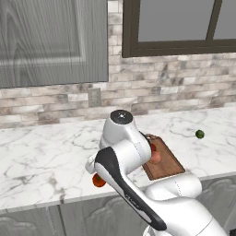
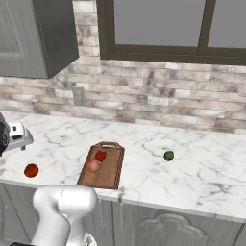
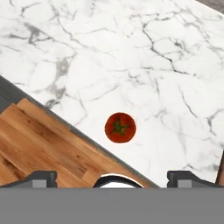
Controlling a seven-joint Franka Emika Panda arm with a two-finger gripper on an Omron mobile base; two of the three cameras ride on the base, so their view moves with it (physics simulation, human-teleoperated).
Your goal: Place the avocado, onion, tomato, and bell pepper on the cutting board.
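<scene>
I have the tool [image 3: 112, 179] hanging over the front edge of the marble table [image 3: 131, 52], its two dark tips spread as wide as they go with nothing between them. In the hand view the tomato [image 3: 120, 127] sits just above the midpoint between the tips, its green stem scar facing the camera, so it lies almost straight ahead along the line the tool is looking. It rests on the table close to the front edge, with the wooden floor showing beyond that edge.

From the right base view the tomato [image 2: 31, 170] is well to the left of the cutting board [image 2: 109, 180]. The board already carries the bell pepper [image 2: 100, 155] and, just in front of it, the onion [image 2: 93, 166]. The avocado [image 2: 168, 155] lies alone on the table to the right of the board.

The tomato is round, so no long axis matters; I judge that a straight descent will bracket it, with a slight shift towards the tomato first. Being near the edge, it could roll off if nudged.
</scene>
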